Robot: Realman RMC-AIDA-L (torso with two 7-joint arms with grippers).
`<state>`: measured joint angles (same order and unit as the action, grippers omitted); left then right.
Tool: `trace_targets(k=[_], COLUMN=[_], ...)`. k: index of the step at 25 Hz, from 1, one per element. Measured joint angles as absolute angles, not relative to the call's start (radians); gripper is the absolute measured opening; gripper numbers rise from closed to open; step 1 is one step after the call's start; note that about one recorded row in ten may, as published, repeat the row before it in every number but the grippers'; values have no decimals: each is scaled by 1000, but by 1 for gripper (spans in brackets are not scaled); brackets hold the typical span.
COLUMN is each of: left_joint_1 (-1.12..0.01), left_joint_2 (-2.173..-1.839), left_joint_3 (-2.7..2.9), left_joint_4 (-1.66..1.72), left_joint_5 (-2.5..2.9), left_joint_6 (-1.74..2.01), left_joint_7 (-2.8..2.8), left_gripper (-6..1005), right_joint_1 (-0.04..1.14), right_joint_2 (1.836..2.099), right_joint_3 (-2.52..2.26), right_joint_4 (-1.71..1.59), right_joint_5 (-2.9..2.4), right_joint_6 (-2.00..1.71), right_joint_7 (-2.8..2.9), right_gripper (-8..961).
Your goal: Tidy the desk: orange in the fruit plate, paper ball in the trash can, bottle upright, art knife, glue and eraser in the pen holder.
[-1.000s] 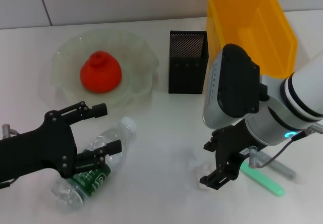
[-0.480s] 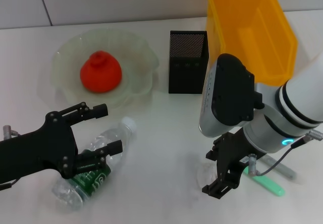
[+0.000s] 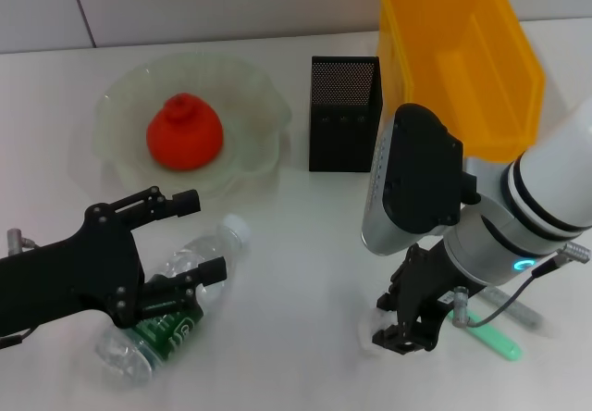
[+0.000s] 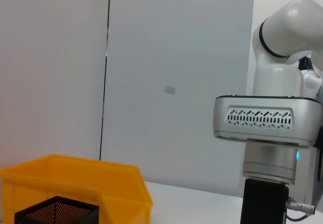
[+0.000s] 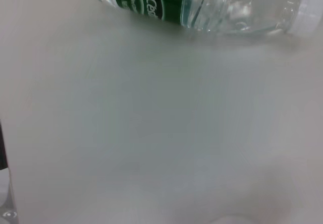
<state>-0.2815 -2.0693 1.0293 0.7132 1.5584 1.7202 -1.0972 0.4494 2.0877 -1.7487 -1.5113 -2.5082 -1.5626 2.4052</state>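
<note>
A white desk [image 3: 305, 244] fills the scene. The right gripper [image 3: 407, 323], spread, straddles the paper ball [image 3: 381, 323]; it should close low. Left, the spread left gripper [image 3: 190, 240] is held well above the lying bottle [image 3: 176, 295]. Beyond stands the trash can [image 3: 458, 50].

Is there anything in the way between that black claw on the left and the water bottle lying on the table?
Nothing visible. The left gripper has its fingers spread open right over the bottle, which lies on its side on the table. The fruit plate sits farther back, out of the way.
</note>
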Motion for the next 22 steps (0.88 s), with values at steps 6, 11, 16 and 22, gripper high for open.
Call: trace_targets(k=[6,11,16,22], left_joint_1=[-282,-282,-285,-285], left_joint_2=[-2069,-2069,-2069,-2069], left_joint_3=[1031,1035,1037,1037], left_joint_4=[713,713,713,713], left_joint_5=[1558,1558,1558,1559], left_joint_6=[1721,1721,1721,1721], left_joint_7=[-1096,-1093,-1092,-1091], left_gripper=[789,789,789,789], right_joint_1=[451,451,451,451], right_joint_2=[2088,2088,2087,2086], right_joint_3=[-1750,-1752,-1752,-1751], right_joint_4=[-1508,-1508,-1508,-1525], right_joint_5=[-2508,-2508,-2508,-2537], right_joint_6=[-1563,-1567,-1568,-1570], right_joint_7=[2420,2421,2421,2439], right_gripper=[428,359,306,269])
